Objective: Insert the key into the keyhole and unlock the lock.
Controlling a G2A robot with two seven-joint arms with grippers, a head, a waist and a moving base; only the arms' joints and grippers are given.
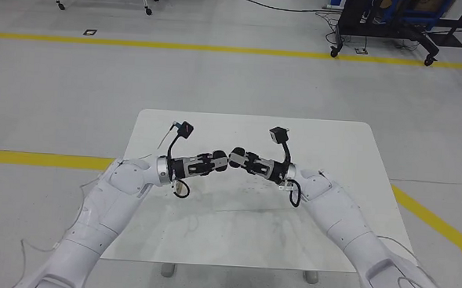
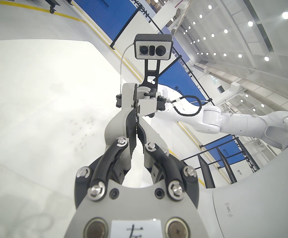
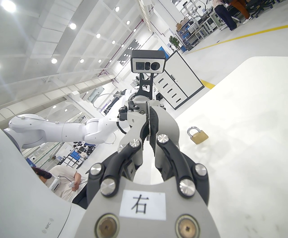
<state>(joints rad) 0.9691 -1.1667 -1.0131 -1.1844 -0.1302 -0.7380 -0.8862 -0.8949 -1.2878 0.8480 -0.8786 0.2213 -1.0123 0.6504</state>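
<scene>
On the floor beyond the white table [image 1: 341, 150] run two yellow floor lines [image 1: 220, 47], and one dark wheeled rack [image 1: 386, 30] stands at the far right. Over the table, two arms come in from either side and meet nose to nose at mid-table, each carrying one of two black wrist cameras [image 1: 185, 129]. The left gripper [image 2: 135, 117] has its ribbed pads pressed together; whether anything is pinched between them I cannot tell. Straight ahead of it, tip to tip, is the right gripper [image 3: 149, 121], its pads likewise pressed together. One brass padlock [image 3: 199, 136] lies flat on the table near the left gripper, apart from both, with nothing touching it.
</scene>
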